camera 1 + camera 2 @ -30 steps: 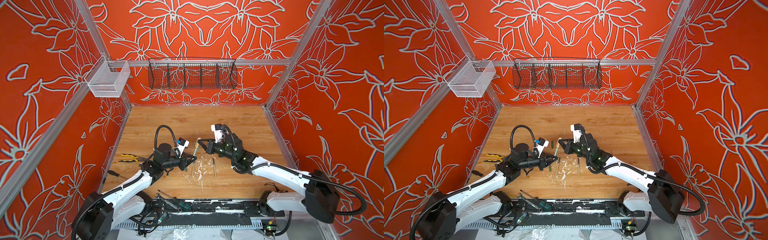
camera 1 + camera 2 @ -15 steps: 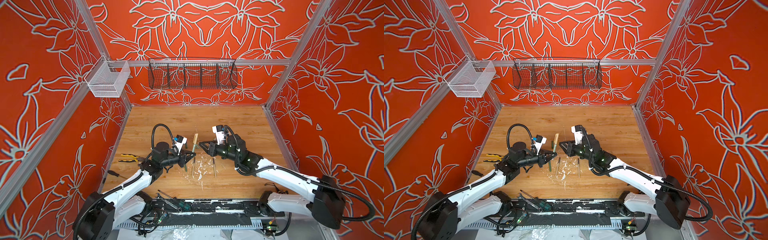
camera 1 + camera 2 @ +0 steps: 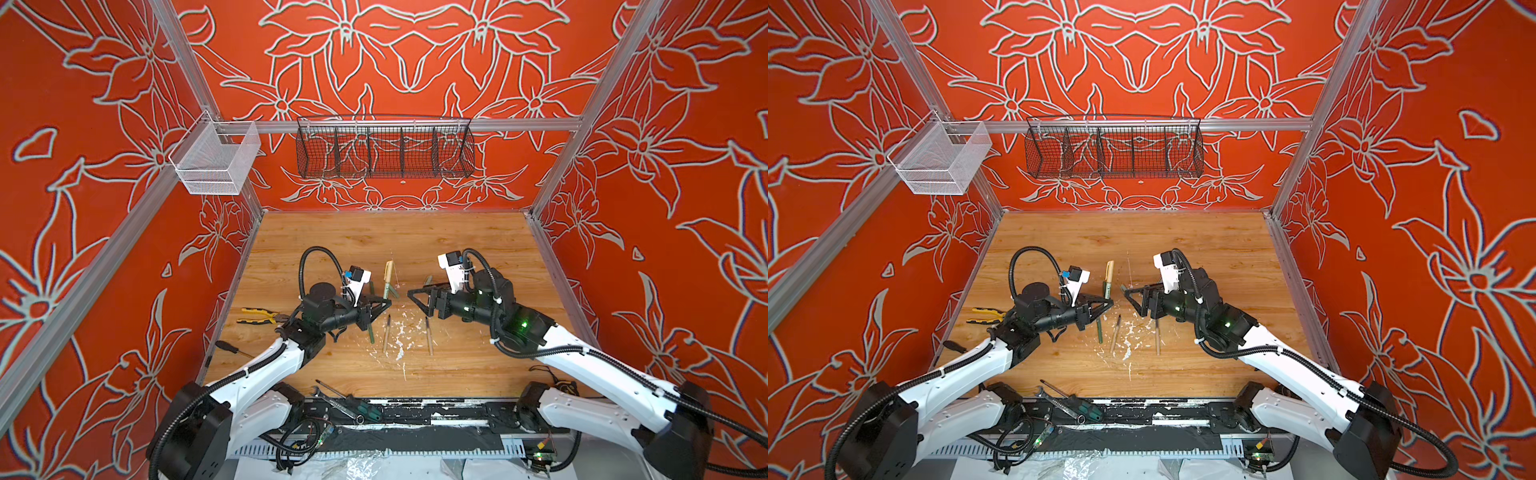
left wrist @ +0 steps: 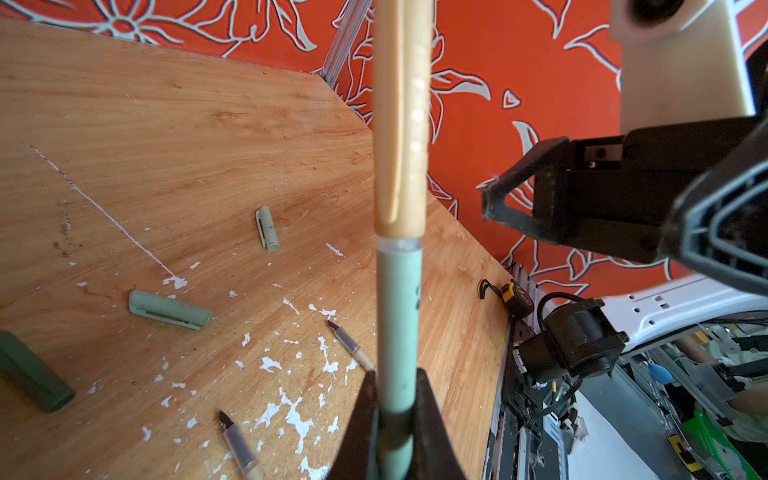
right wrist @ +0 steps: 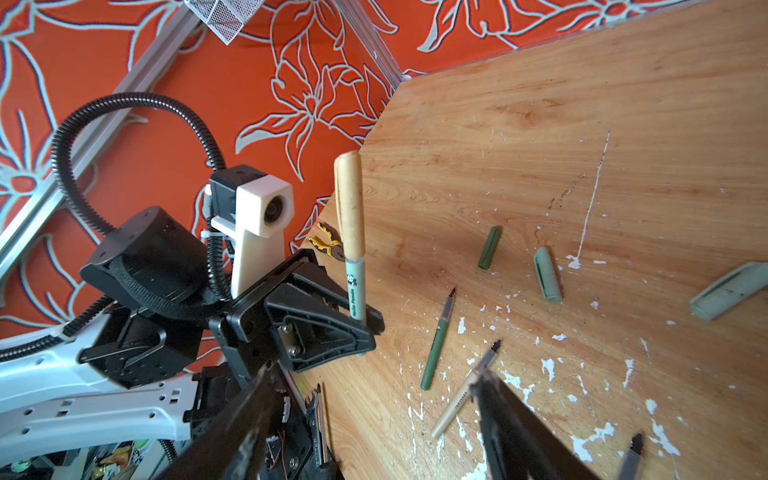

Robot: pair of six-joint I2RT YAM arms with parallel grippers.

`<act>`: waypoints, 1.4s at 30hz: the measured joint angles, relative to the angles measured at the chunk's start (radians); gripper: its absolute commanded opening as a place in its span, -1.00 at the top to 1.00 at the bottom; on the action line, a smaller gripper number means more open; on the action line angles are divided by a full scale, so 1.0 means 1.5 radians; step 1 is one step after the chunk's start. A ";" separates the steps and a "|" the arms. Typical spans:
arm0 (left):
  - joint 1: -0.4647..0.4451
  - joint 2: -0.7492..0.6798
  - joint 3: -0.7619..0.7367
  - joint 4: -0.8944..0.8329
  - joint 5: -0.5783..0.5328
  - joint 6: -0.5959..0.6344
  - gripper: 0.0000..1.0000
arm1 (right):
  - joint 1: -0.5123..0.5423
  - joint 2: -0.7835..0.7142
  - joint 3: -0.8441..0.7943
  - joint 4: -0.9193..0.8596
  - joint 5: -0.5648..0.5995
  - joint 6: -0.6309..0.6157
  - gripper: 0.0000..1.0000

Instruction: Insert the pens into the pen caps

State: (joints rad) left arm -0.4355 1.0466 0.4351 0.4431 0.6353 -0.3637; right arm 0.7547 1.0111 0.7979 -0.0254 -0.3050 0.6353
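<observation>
My left gripper is shut on a pale green pen and holds it upright. A beige pen cap sits pushed onto the pen's upper end, as both top views show. My right gripper hangs open and empty to the right of the pen, apart from it. On the table lie a dark green pen and two beige pens. Behind them lie a dark green cap and two pale green caps.
Yellow-black pliers and a black-handled screwdriver lie at the left edge. A wrench and a screwdriver lie at the front edge. White paint flecks dot the wood. A wire basket and a mesh bin hang on the walls.
My right gripper has opened, let go of the beige cap and drawn back to the right. The left gripper keeps the capped pen and has shifted slightly left.
</observation>
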 measured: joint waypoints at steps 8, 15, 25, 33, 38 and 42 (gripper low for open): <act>0.004 -0.003 -0.008 0.008 0.029 0.001 1.00 | -0.027 -0.003 0.062 -0.058 -0.091 -0.063 -0.94; 0.006 -0.001 -0.025 0.039 0.067 0.000 1.00 | -0.059 -0.019 0.063 -0.106 -0.141 -0.096 -0.95; 0.006 0.042 -0.025 0.080 0.151 -0.003 1.00 | -0.112 -0.076 0.062 -0.111 -0.205 -0.105 -0.93; 0.006 0.056 -0.025 0.104 0.197 -0.009 1.00 | -0.123 -0.030 0.044 -0.043 -0.251 -0.071 -0.76; 0.001 0.083 -0.022 0.120 0.228 -0.021 1.00 | -0.113 0.042 0.019 0.061 -0.281 -0.020 -0.66; -0.004 0.087 -0.019 0.122 0.240 -0.024 1.00 | -0.089 0.089 0.020 0.095 -0.282 -0.014 -0.61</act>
State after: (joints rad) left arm -0.4416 1.1774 0.4072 0.6262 0.9958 -0.3996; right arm 0.6216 1.1450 0.8272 0.1177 -0.7277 0.6147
